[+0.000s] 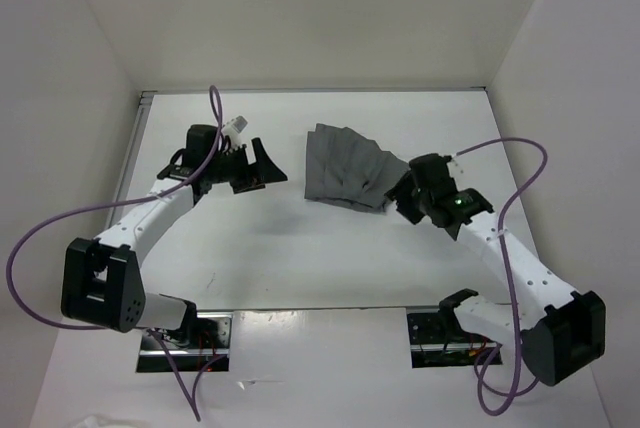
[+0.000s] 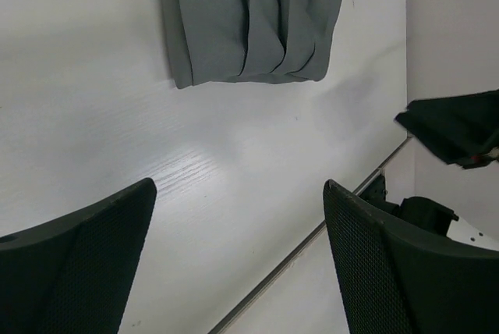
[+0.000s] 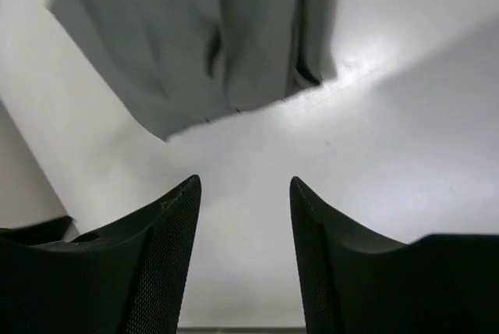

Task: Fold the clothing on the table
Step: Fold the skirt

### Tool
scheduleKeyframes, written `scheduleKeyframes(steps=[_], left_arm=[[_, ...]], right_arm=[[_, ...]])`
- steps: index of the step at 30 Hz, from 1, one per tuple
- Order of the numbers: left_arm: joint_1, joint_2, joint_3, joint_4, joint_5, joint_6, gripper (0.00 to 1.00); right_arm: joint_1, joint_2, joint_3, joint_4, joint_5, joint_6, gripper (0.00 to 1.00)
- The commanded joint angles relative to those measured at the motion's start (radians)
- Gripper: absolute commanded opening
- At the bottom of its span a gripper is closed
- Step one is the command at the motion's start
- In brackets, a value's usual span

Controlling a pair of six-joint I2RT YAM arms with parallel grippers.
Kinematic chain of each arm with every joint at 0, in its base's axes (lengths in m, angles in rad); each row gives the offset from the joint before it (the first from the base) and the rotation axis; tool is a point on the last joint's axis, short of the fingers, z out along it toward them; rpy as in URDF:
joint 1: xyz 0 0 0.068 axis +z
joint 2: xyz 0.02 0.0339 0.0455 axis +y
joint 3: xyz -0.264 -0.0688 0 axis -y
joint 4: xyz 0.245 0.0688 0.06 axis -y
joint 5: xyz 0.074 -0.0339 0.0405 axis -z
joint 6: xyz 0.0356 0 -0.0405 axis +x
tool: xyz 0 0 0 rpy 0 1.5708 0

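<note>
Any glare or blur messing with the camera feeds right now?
Top view: even light, sharp. Left wrist: mild sheen on the table, grey garment crisp. Right wrist: bright glare on the table beside the garment, whose upper-left corner is smeared.

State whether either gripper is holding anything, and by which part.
Nothing is held. The left gripper and the right gripper are both open and empty; the grey pleated skirt lies free on the table.

The 2 arms reach inward from the table's [image 1: 300, 258] near edge. Left gripper [image 1: 257, 170] [image 2: 238, 190] gapes wide; right gripper [image 1: 404, 200] [image 3: 245, 182] stands parted more narrowly, both empty.
</note>
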Motion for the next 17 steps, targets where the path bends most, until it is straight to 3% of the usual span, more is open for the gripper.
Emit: scheduleKeyframes(steps=[1,7,11,14,17], left_arm=[[0.001,-0.04,-0.018,0.0,-0.012,-0.01,0.94],[0.011,-0.138,-0.08,0.026,-0.038,-0.076,0.94],[-0.029,-0.346,-0.166,0.071,-0.133,-0.144,0.94],[-0.029,-0.493,-0.217,0.03,-0.228,-0.165,0.94],[-0.029,-0.621,-0.254,-0.05,-0.334,-0.19,0.97]], right_arm=[[0.083,-0.025,-0.077,-0.016,0.026,0.11,0.55],[0.117,-0.173,-0.125,0.087,-0.037,-0.078,0.62],[0.117,-0.29,-0.165,0.124,-0.1,-0.215,0.64],[0.127,-0.376,-0.156,0.089,-0.144,-0.301,0.75],[0.234,-0.401,-0.145,0.089,-0.134,-0.313,0.8]])
